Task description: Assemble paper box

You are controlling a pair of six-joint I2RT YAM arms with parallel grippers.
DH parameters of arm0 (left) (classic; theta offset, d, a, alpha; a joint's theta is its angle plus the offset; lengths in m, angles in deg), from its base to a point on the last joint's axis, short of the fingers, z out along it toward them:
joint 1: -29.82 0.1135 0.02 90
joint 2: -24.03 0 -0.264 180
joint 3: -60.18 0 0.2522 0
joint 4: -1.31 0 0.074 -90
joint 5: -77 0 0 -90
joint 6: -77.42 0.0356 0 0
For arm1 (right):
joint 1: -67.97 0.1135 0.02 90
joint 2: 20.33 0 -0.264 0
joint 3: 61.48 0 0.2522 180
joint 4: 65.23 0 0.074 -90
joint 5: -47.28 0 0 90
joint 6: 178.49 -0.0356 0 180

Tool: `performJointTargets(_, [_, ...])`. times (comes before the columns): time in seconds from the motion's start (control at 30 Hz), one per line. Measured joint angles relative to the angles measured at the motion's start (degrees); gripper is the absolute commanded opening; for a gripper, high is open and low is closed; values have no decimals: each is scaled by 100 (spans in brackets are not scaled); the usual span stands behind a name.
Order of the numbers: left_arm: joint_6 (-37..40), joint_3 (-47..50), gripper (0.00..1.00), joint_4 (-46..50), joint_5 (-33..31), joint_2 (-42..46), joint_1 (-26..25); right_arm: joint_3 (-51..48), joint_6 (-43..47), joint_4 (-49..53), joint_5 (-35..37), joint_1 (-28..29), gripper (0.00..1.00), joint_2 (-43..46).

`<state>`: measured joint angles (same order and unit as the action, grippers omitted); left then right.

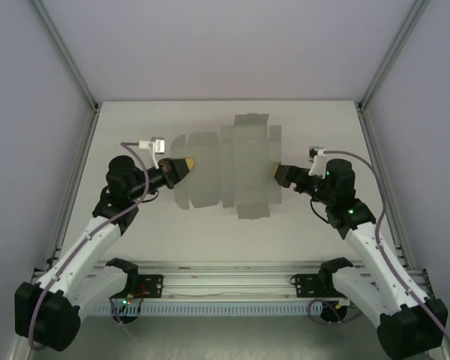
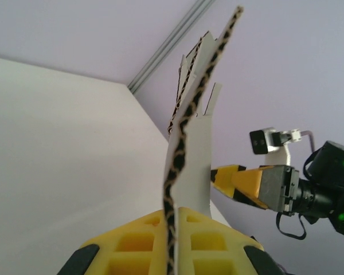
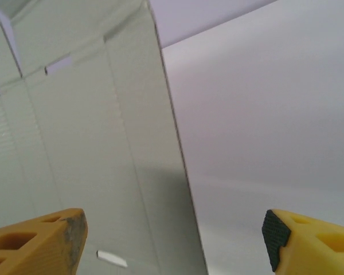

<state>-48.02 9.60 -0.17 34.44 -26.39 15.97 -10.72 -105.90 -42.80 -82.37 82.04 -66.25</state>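
I am seeing my left claw (image 2: pixel 171 226) pinching the near edge of the paper box (image 2: pixel 198 154), a flat grey creased cut-out stretching away from its fingertips toward my right claw (image 1: pixel 276 172), which is standing spread at the card's far edge with the card just beside one finger.

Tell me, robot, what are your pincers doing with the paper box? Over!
Left pincer shut on paper box edge. Right pincer open by opposite edge. Box a flat cut-out, flaps unfolded. Nothing blocking.
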Motion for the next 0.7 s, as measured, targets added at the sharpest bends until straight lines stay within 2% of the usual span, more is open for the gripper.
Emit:
performJointTargets(0.1, [-129,4,0,-66,22,125,0,-48,-11,-11,-345,0,59,-111])
performJointTargets(0.27, [-219,4,0,-81,15,168,0,-79,-63,-136,-741,0,18,-293])
performJointTargets(0.33, [-225,7,0,-76,11,170,0,-81,-44,-177,-800,-2,7,-293])
performJointTargets(0.4, [-223,13,3,-57,-31,173,0,-83,37,-219,-837,2,1,-267])
performJointTargets(0.43, [-221,13,24,-28,-59,177,0,-83,96,-225,-841,2,0,-256])
performJointTargets(0.47, [-188,13,57,46,-129,184,0,-83,144,-227,-841,4,0,-256])
performJointTargets(0.5, [-175,13,95,151,-179,201,0,-83,195,-221,-837,4,0,-258])
performJointTargets(0.53, [-149,13,100,326,-313,234,-2,-83,258,-208,-809,-2,0,-278])
performJointTargets(0.6, [-52,2,100,758,-728,295,-4,-59,481,-109,-763,-24,0,-378])
performJointTargets(0.7, [85,-81,100,1755,-1749,348,-4,114,1217,380,-560,-15,0,-719])
